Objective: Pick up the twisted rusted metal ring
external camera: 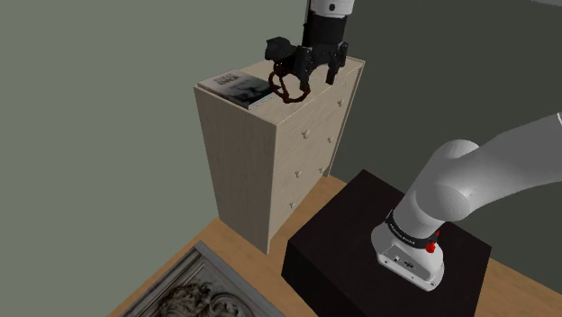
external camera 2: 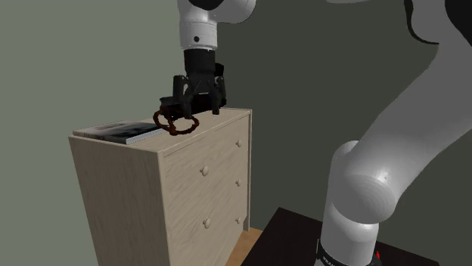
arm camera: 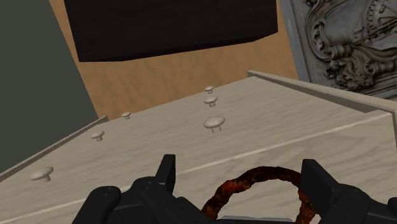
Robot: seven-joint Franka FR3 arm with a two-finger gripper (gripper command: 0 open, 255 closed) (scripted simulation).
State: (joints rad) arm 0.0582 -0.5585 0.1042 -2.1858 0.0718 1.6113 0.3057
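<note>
A twisted, rust-brown metal ring rests on top of a pale wooden dresser near its front edge, with my black gripper open over it. In the second exterior view the ring juts out from the gripper toward the book's side and sits on the dresser top. In the wrist view, part of the ring arcs between the two fingers, and the gripper is open around it. Below it runs the dresser front with its knobs.
A book with a dark cover lies on the dresser top beside the ring. The black stand sits on a wooden floor in front of the dresser. A carved grey panel lies on the floor nearby. Grey-green walls stand behind.
</note>
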